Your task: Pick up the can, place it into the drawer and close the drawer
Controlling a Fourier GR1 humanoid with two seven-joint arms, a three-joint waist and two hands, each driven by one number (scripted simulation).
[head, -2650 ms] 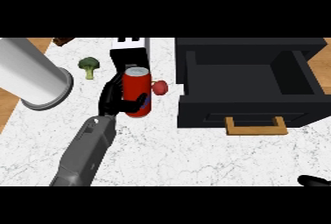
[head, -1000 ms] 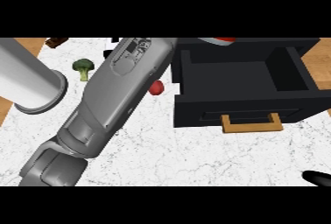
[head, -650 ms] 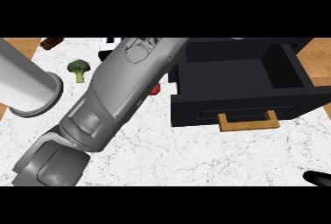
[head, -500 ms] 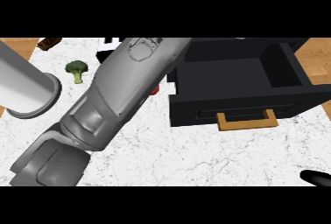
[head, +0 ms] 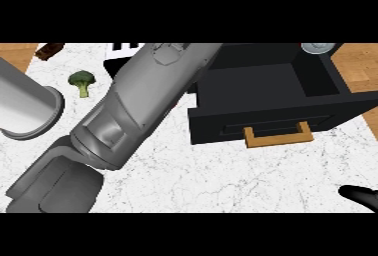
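Nearest, at the worktop's (head: 221, 175) near right corner, a black bit of the right hand (head: 360, 196) pokes in from the edge, touching nothing. Too little of it shows to tell how far open it is. From the near left corner the left forearm (head: 125, 115) runs slantwise over the white marble to the far edge, where its wrist ends beside the far left corner of the drawer (head: 221, 120). The left hand lies beyond the view's top, so whether it is released, clenched or grasping cannot be told. Right of the forearm the black drawer stands pulled open, its tan handle (head: 277, 136) facing the near edge. At the drawer's far right corner a grey round top, the can (head: 317, 48), is cut by the view's top. Whether it sits inside the drawer or just behind it cannot be told. Along the left edge stands a grey cylinder (head: 26, 107), and beyond it, toward the far left corner, lies a broccoli floret (head: 81, 81).
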